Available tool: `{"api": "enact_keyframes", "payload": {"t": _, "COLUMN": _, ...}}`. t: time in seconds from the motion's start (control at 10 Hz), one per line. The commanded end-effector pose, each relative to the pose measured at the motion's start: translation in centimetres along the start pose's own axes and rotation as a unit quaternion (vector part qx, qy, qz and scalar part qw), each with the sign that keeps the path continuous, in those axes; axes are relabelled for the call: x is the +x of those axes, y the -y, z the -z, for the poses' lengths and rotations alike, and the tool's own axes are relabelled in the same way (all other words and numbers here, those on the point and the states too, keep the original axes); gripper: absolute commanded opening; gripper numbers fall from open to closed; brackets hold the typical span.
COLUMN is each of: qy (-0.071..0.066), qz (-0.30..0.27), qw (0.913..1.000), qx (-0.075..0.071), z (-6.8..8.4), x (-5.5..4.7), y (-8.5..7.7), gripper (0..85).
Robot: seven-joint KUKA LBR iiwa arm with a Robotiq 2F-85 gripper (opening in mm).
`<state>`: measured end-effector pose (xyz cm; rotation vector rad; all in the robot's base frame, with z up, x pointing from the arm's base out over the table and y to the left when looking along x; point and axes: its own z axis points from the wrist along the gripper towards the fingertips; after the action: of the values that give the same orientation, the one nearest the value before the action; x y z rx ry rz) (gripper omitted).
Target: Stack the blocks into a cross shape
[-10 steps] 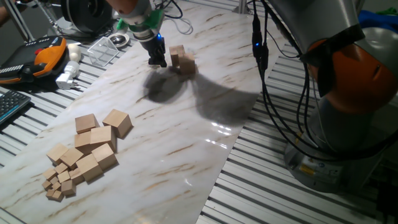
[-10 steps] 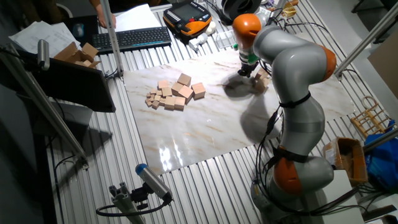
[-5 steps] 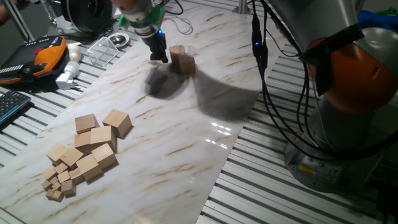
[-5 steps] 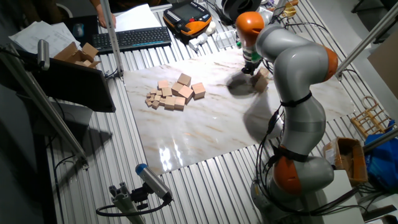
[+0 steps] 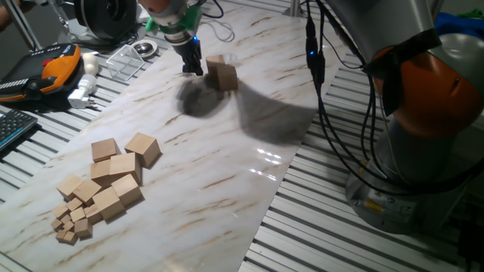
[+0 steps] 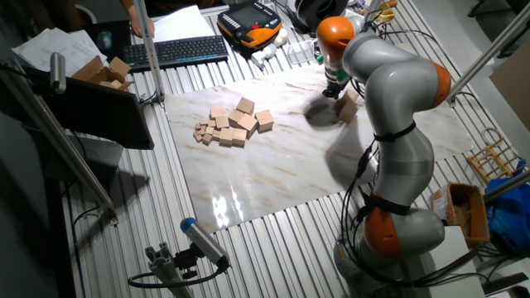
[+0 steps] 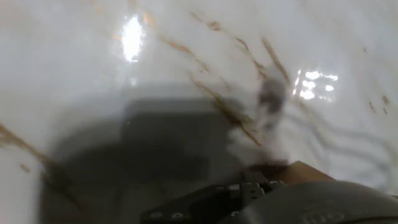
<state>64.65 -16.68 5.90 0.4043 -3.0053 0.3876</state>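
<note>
Blocks [image 5: 221,74] just beside pincer [image 5: 193,68] (apart)

Two separate blocks [image 5: 224,75], about seven more piled [image 5: 117,168], several tiny cubes [image 5: 69,225].

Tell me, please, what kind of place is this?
Most likely a robotics lab or workshop. The marble-patterned board lies on a table of slotted aluminium rails, a robot arm works over the wooden blocks, and a keyboard and an orange teach pendant lie beside it.
</note>
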Motion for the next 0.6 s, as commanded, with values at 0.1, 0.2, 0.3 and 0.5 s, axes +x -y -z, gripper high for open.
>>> {"api": "enact_keyframes", "payload": {"t": 0.1, "qy": -0.005, "qz": 0.013, "qw": 0.9999, "qx": -0.001, "z": -0.2, "x": 0.2, "y": 1.6, "gripper": 0.0}}
{"api": "enact_keyframes", "payload": {"t": 0.2, "qy": -0.003, "qz": 0.016, "qw": 0.9999, "qx": -0.003, "z": -0.8, "x": 0.7, "y": 2.4, "gripper": 0.0}}
{"api": "enact_keyframes", "payload": {"t": 0.3, "qy": 0.001, "qz": 0.020, "qw": 0.9998, "qx": -0.007, "z": -1.6, "x": 1.4, "y": 2.8, "gripper": 0.0}}
{"api": "enact_keyframes", "payload": {"t": 0.5, "qy": -0.005, "qz": 0.024, "qw": 0.9996, "qx": -0.015, "z": -1.5, "x": 1.7, "y": 3.0, "gripper": 0.0}}
